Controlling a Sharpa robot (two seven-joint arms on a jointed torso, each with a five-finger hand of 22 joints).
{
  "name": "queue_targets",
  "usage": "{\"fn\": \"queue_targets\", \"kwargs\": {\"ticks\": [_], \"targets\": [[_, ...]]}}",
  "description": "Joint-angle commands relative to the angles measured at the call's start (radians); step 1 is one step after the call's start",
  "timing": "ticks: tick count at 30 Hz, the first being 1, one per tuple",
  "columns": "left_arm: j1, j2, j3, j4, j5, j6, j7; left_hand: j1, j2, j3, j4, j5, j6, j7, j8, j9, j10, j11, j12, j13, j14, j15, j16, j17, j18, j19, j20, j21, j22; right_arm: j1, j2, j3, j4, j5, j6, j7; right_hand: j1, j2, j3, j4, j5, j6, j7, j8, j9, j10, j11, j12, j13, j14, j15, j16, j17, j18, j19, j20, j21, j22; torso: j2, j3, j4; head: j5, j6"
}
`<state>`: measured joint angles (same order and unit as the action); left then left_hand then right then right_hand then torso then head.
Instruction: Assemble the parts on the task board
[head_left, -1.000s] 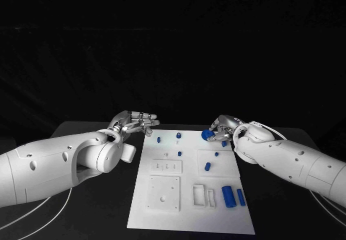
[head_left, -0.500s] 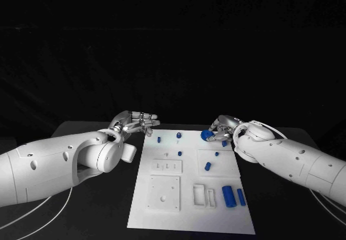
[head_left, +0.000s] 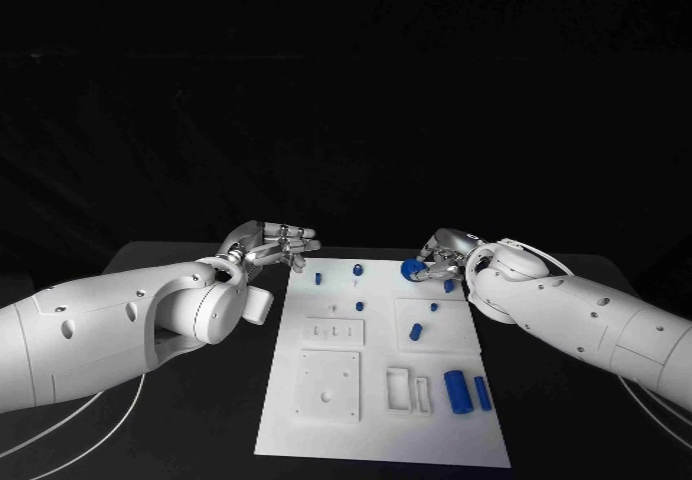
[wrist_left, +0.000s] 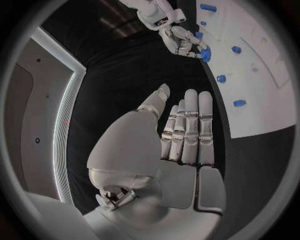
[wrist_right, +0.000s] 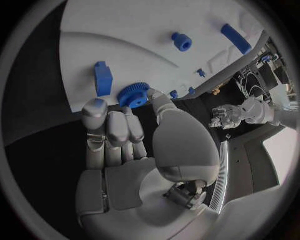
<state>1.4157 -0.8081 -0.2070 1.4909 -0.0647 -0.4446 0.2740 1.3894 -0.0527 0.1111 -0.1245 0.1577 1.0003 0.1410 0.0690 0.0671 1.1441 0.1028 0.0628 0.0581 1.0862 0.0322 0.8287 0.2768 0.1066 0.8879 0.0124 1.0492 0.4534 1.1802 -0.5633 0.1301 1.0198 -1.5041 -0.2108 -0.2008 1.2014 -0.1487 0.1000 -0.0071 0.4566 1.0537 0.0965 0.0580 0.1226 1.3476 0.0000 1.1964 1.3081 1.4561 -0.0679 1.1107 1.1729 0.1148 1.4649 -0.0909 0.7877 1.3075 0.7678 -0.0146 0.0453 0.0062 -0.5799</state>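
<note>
Right robot hand (head_left: 440, 258) pinches a blue gear (wrist_right: 132, 94) — left robot hand (head_left: 271, 245) spread, holding nothing.

Both arms are clad in smooth white shells, dotted with small dark screw holes. A round white joint housing is seen at the left wrist (head_left: 216, 305). The left hand (wrist_left: 178, 145) and right hand (wrist_right: 125, 150) are built of silver-grey metal, segmented, with grey pads. Thin white cables (head_left: 87, 425) are seen beneath the left arm.

Left robot hand (head_left: 271, 245) flat, fingers straight and together — right robot hand (head_left: 440, 258) curled, fingertips pinched.
</note>
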Motion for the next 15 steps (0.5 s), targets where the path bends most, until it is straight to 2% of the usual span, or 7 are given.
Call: {"fn": "queue_targets", "kwargs": {"ticks": [1,6,12,15], "targets": [[0.002,0.002,0.001,0.001,-0.005,0.015,0.003,0.003,0.002,0.000,-0.007,-0.006,-0.005,0.000,-0.001,0.000,-0.008,0.002,-0.003,0.001,0.004,-0.002,0.000,-0.002,0.015,-0.005,0.001,0.003,-0.001,-0.011,0.004,-0.007,0.003,-0.024,0.058,-0.022,0.004,-0.008,-0.015,0.022,-0.018,0.009,-0.001,0.006,0.004,0.007,-0.002,0.001,0.026,0.006,-0.003,0.004,0.001,0.000,0.057,0.000,0.007,0.075,0.000,-0.0002,-0.0007,0.000,0.000],[0.002,0.002,0.000,0.001,-0.006,0.015,0.002,0.001,0.003,-0.001,-0.008,-0.007,-0.006,0.000,-0.001,0.000,-0.008,0.002,-0.003,0.001,0.004,-0.002,0.000,-0.002,0.015,-0.006,0.001,0.005,-0.004,-0.010,0.006,-0.007,0.011,-0.068,0.025,-0.050,0.008,-0.023,-0.035,0.102,-0.059,0.036,-0.009,0.005,0.016,0.015,-0.008,0.007,0.030,0.007,-0.007,0.007,0.000,-0.003,0.058,-0.003,0.014,0.075,0.000,-0.0002,0.0001,-0.001,0.000],[0.002,0.002,0.000,0.001,-0.006,0.015,0.001,0.001,0.003,-0.001,-0.008,-0.007,-0.006,0.000,-0.001,0.000,-0.008,0.002,-0.003,0.001,0.004,-0.002,0.000,-0.002,0.015,-0.006,0.001,0.005,-0.004,-0.010,0.009,-0.007,0.023,-0.123,-0.016,-0.084,0.012,-0.030,-0.013,0.133,-0.092,0.081,-0.024,0.005,0.025,0.028,-0.016,0.013,0.035,0.007,-0.014,0.006,-0.003,-0.012,0.059,-0.011,0.028,0.076,0.000,-0.0003,-0.0002,-0.002,0.002],[0.002,0.003,0.000,0.000,-0.006,0.016,0.000,0.001,0.003,-0.001,-0.008,-0.007,-0.006,0.000,-0.001,0.000,-0.008,0.002,-0.003,0.001,0.004,-0.002,0.000,-0.002,0.015,-0.006,0.001,0.005,-0.004,-0.010,0.012,-0.007,0.027,-0.149,-0.032,-0.099,0.016,-0.037,0.015,0.138,-0.123,0.107,-0.031,0.006,0.028,0.037,-0.018,0.017,0.037,0.008,-0.020,0.008,-0.003,-0.019,0.060,-0.016,0.036,0.076,0.000,-0.0002,0.0002,-0.003,0.003]]}}
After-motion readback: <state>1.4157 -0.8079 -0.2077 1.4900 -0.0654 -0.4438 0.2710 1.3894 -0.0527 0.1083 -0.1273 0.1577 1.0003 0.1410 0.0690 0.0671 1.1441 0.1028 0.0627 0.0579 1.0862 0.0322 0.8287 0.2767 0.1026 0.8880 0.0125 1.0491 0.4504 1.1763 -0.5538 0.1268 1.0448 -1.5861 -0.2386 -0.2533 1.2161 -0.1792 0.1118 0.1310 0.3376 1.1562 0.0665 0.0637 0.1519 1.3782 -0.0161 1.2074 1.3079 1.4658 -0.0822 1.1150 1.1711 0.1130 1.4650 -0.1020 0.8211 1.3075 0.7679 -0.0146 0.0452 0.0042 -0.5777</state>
